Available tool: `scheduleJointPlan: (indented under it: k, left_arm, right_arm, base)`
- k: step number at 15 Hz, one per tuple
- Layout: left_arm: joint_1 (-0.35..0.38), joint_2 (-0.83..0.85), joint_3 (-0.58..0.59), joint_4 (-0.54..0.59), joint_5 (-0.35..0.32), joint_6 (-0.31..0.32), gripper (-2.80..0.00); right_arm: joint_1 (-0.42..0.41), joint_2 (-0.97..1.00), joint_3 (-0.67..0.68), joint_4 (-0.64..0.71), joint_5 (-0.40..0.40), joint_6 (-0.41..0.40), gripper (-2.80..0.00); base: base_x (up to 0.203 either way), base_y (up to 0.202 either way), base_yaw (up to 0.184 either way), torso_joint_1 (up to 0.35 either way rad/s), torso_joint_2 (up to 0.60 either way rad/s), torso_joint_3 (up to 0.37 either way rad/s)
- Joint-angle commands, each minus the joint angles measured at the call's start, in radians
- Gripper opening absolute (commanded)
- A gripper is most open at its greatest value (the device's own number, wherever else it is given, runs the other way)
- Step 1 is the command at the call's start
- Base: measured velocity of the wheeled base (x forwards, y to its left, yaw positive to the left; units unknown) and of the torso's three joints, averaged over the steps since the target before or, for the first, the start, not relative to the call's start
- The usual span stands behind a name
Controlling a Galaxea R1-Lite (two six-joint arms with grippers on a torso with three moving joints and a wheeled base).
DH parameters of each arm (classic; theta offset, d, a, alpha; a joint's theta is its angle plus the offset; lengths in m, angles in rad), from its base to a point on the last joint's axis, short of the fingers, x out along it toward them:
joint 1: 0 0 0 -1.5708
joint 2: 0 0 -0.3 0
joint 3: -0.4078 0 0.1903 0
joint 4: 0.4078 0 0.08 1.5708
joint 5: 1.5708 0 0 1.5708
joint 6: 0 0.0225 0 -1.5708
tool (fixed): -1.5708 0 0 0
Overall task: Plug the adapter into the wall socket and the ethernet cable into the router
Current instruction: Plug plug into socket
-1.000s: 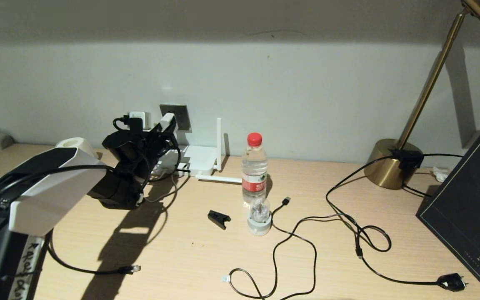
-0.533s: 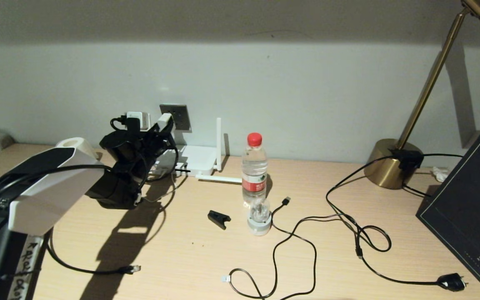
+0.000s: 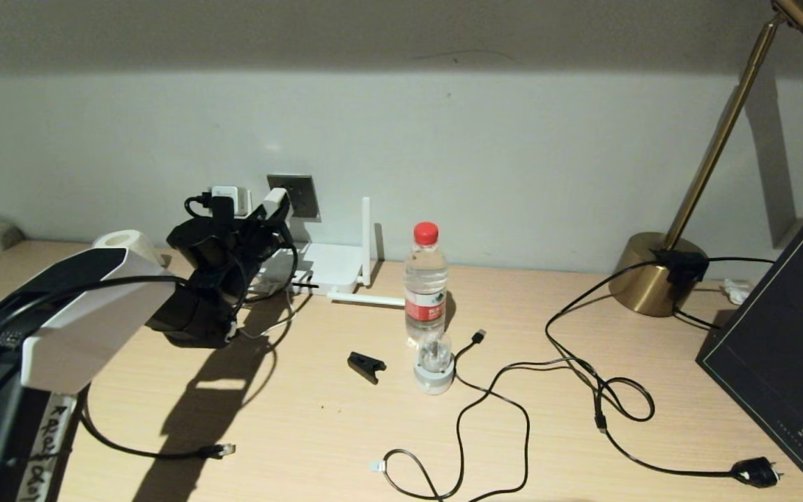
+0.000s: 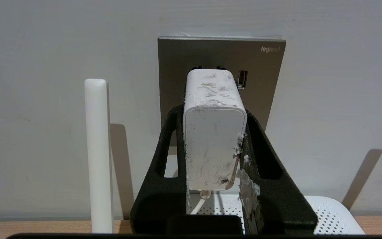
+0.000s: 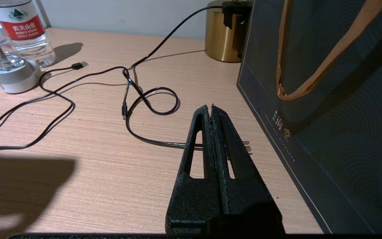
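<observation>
as the left end effector (image 4: 214,149) clamps the adapter (image 4: 213,132), it has held the plug almost still over the last second, its front at the wall socket (image 4: 260,76); insertion seems imminent or begun. the ethernet cable (image 3: 224,450) lies unplugged on the worktop (image 3: 304,418), near the router (image 3: 332,265). the right end effector (image 5: 212,111) rests pinched together, empty.

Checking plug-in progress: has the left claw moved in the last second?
No. The left claw, gripping the adapter, stayed almost still against the wall socket.
</observation>
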Motion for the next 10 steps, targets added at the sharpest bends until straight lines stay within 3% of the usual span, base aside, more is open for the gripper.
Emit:
scheduleJointPlan:
  k: [1,10]
  left_arm:
    - [0.000,0.008,-0.003,-0.007,0.000,0.000,-2.80]
    - [0.000,0.009,-0.004,-0.004,-0.013,0.000,-2.80]
  right_arm:
    - [0.000,0.001,0.035,-0.001,0.000,0.000,-2.80]
    - [0.000,0.001,0.035,-0.001,0.000,0.000,-2.80]
  base:
    - [0.000,0.000,0.000,0.000,0.00,0.000]
    - [0.000,0.000,0.000,0.000,0.00,0.000]
